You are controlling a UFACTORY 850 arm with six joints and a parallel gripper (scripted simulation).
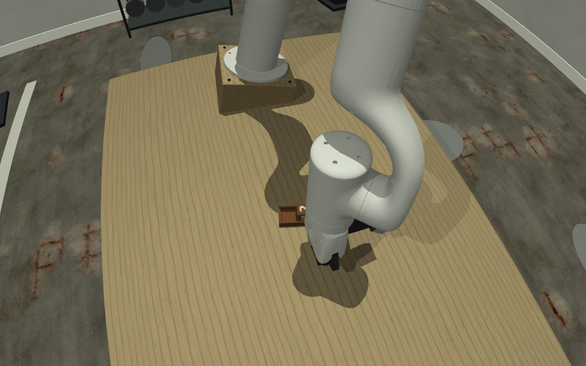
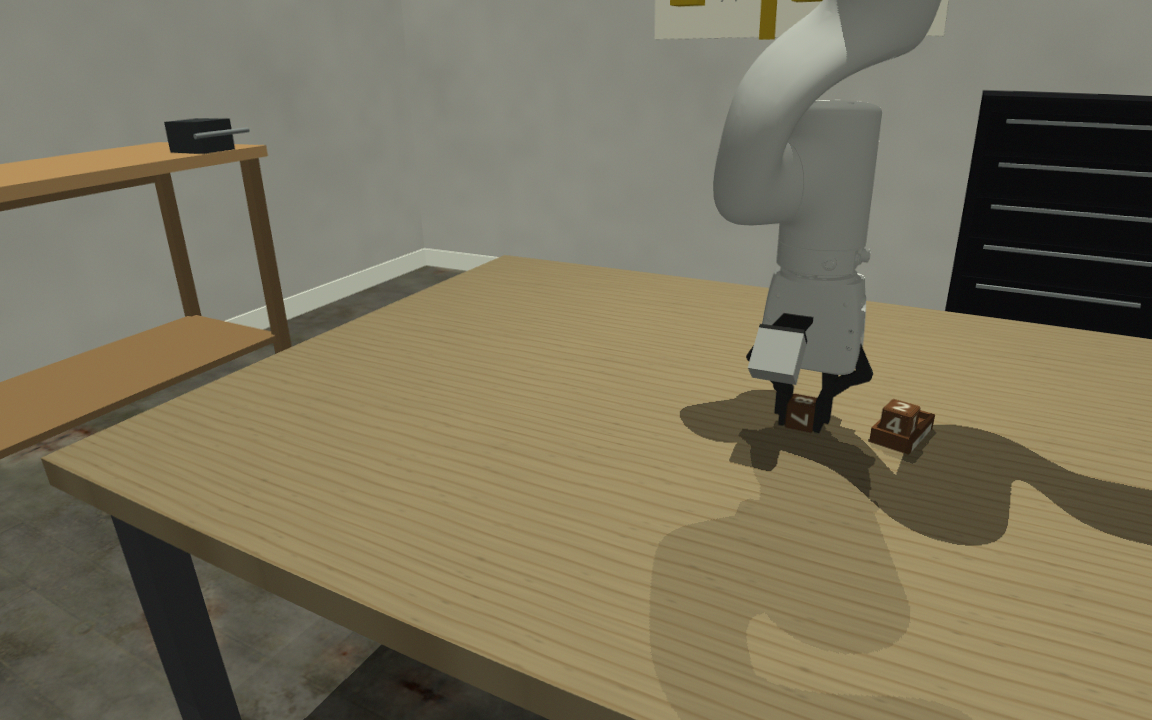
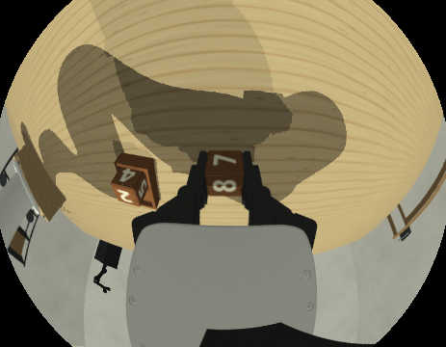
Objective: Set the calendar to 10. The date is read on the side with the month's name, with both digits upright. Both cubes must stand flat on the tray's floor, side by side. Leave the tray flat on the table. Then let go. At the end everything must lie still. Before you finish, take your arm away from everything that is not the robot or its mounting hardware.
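Looking across from the left of the exterior view, we find a wooden shelf unit [image 2: 106, 170] [image 3: 423, 210] by the wall, with a black box [image 2: 199, 136] [image 3: 404, 234] on its top board. To its right spreads our wood-grained table [image 1: 172, 273] [image 2: 473, 376] [image 3: 328, 48], its near left corner jutting toward us.

Farther right, the robot arm [image 1: 377, 54] [image 2: 822, 179] reaches down, and the gripper [image 1: 328, 264] [image 2: 802, 425] [image 3: 224, 163] points at the tabletop. We see its jaws clamped on the loose date cube [image 2: 801, 413] [image 3: 224, 173], one black finger against each of two opposite sides. That cube shows us an 8 on top and a 7 on the side toward the exterior camera; both digits lie turned sideways in our wrist view. It sits low at the tabletop, though we cannot tell whether it touches.

Just right of the gripper, and apart from it, the brown calendar tray [image 1: 288, 223] [image 2: 886, 438] [image 3: 151, 180] lies flat on the table. The second date cube [image 1: 301, 212] [image 2: 900, 418] [image 3: 128, 185] stands in the end nearer the gripper, with 2 on top and 4 and 5 on two sides; the other end is bare. We cannot make out a month's name. Beyond the table at far right stands a black drawer cabinet [image 2: 1077, 214].
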